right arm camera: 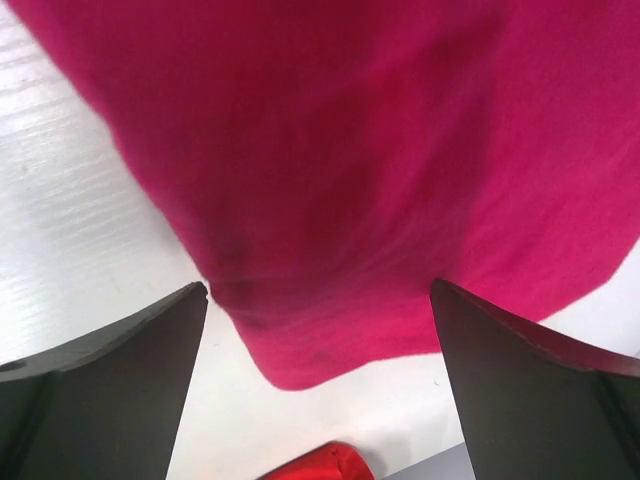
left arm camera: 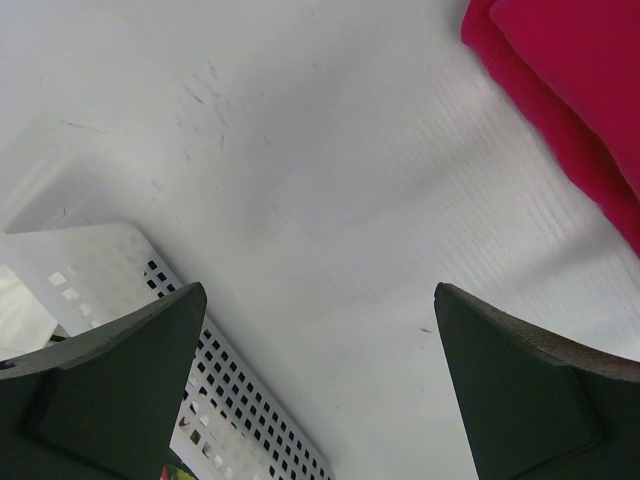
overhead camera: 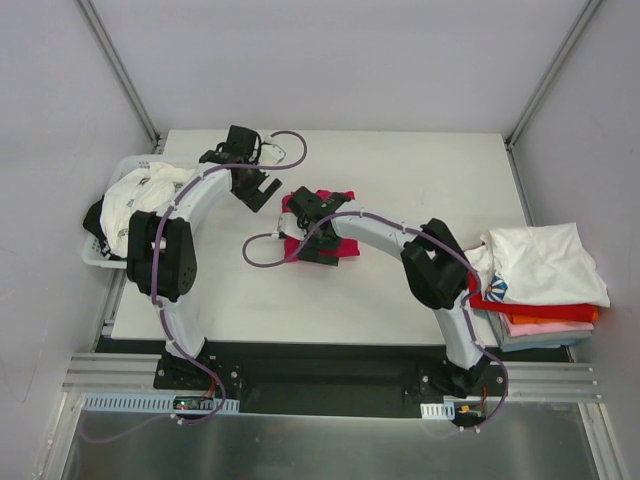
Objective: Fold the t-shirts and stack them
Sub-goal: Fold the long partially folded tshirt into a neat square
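Observation:
A folded crimson-magenta t-shirt [overhead camera: 343, 249] lies mid-table, mostly under my right arm. My right gripper [overhead camera: 302, 214] hangs open just above it; in the right wrist view the shirt [right arm camera: 380, 150] fills the frame, its rounded corner between the open fingers of the gripper [right arm camera: 320, 290], not held. My left gripper [overhead camera: 254, 189] is open and empty, left of the shirt, over bare table [left arm camera: 330, 180]. The shirt's edge [left arm camera: 580, 90] shows at the top right of the left wrist view. A stack of folded t-shirts [overhead camera: 545, 262], white on top of red, orange and pink, sits at the right edge.
A white perforated plastic basket [overhead camera: 95, 258] at the left edge holds crumpled white printed shirts [overhead camera: 140, 190] and a dark one [overhead camera: 95, 215]. Its wall [left arm camera: 120, 270] shows near the left finger. A bit of red cloth [right arm camera: 325, 465] lies beyond the crimson shirt.

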Controlling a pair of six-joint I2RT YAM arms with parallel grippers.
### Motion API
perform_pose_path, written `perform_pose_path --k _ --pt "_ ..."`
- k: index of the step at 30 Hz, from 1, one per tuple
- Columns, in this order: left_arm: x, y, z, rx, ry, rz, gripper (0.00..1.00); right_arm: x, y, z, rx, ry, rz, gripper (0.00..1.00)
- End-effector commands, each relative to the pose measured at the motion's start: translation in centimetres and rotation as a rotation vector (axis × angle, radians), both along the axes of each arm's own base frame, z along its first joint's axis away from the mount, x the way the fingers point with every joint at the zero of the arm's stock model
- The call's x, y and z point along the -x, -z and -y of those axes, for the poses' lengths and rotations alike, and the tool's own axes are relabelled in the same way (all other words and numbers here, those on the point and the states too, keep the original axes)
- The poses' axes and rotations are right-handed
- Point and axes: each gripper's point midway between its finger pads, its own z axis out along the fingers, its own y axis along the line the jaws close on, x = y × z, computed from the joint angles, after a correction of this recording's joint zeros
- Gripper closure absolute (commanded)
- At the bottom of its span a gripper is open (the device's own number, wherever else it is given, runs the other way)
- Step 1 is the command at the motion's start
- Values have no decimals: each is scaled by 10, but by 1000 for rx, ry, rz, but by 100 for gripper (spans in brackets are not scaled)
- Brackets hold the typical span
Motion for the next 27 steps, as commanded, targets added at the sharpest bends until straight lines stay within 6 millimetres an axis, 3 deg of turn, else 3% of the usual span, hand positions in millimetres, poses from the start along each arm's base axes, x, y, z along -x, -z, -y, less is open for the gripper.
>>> perform_pose_path --k 1,5,14,20,27 --pt "3 -21 -2 21 11 44 1 -15 -3 -2 -7 10 14 0" --pt "4 -23 -2 19 12 47 1 -28 0 -1 -25 43 23 0" --pt "1 -22 -3 15 12 48 1 -48 -16 -3 -75 77 86 3" --pt "2 -23 -2 22 11 48 2 -36 4 -5 -68 70 4 4" --pt "3 -29 -2 22 10 61 1 -13 10 -19 -147 60 -134 4"
